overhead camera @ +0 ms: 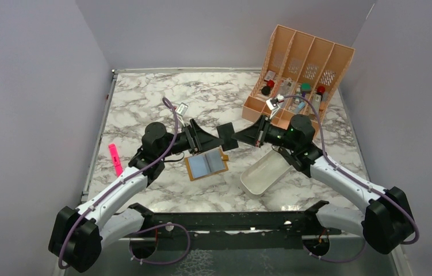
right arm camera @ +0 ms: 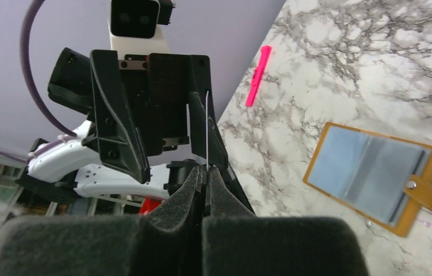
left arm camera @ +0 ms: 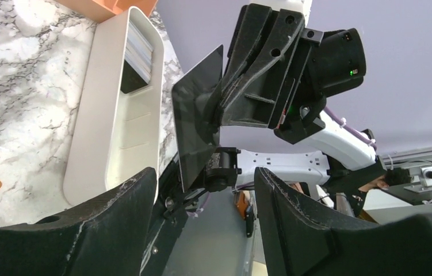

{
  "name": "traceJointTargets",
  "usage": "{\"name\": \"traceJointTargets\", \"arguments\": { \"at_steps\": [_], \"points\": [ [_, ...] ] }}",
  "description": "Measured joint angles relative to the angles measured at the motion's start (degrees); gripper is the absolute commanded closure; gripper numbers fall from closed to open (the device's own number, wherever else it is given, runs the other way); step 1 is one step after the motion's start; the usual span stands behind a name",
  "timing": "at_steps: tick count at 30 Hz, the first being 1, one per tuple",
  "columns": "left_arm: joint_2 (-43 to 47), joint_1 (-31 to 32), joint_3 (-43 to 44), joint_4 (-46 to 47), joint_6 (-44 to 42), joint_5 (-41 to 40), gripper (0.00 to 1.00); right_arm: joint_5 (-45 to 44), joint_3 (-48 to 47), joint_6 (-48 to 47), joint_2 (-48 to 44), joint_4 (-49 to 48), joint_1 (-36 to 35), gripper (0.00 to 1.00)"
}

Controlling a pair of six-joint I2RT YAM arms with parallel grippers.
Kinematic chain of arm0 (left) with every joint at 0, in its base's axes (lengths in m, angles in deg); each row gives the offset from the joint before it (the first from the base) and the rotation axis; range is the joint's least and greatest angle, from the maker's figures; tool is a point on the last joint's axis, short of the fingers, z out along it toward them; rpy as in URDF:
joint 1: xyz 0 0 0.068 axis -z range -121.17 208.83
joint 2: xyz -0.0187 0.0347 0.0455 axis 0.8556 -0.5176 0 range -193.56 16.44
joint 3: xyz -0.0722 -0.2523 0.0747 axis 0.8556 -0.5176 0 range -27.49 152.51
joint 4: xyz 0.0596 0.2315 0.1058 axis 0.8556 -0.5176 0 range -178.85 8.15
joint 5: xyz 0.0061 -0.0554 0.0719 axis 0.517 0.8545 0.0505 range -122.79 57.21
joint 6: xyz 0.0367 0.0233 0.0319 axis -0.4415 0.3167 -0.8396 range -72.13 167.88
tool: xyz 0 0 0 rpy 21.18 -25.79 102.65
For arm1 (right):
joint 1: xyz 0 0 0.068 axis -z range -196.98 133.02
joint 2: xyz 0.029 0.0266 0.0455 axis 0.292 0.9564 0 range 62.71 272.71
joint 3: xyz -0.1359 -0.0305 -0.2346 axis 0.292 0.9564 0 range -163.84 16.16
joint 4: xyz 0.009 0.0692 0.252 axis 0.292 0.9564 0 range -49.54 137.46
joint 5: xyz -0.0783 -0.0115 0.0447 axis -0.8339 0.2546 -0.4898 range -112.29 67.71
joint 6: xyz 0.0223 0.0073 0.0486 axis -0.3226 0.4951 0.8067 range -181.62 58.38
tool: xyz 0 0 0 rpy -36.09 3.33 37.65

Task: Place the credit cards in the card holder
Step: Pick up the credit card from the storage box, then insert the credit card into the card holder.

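Pinching dark card (left arm camera: 195, 112), right fingers (right arm camera: 186, 198)

mustard card holder (right arm camera: 427, 196), wht tray (overhead camera: 265, 172), pink marker (overhead camera: 114, 159), grey-marbled tbl (overhead camera: 144, 109)

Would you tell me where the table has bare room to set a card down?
Bare marble lies far left, beyond the left arm, and between the card holder and the base rail. Crowded: around the tray and organiser.
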Motion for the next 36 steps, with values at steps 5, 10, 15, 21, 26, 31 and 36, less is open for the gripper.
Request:
{"name": "traceJointTargets", "arguments": {
  "at_steps": [5, 10, 15, 21, 26, 31, 36],
  "points": [
    [0.13, 1.29, -0.07, 1.27, 1.31, -0.81, 0.75, 2.40, 0.00, 3.58, 2.67, -5.73, -0.44, 0.98],
    [0.28, 1.49, -1.38, 1.73, 2.34, -3.04, 1.00, 3.93, -0.02, 3.91, 4.57, -7.96, -0.48, 0.88],
    [1.51, 1.68, -3.45, 1.84, 2.58, -5.68, 1.00, 4.42, -1.29, -0.26, 6.95, -3.80, -0.59, 0.70],
    [2.51, 1.68, -4.13, -5.03, -0.50, -10.58, 1.00, 1.49, -7.98, -11.96, 8.52, 9.53, -0.59, 0.44],
    [6.47, 1.70, -4.13, -17.29, -4.57, -18.73, 1.00, -4.68, -11.26, -20.65, 10.93, 16.98, -0.59, 0.51],
    [4.85, 1.66, -5.33, -22.67, -6.56, -24.37, 1.00, -8.44, -13.70, -26.18, 18.84, 23.85, -1.01, 0.53],
    [-0.07, 1.66, -10.60, -22.23, -5.75, -24.87, 1.00, -11.26, -16.76, -30.84, 24.83, 29.75, -2.25, 0.56]
  ]
}}
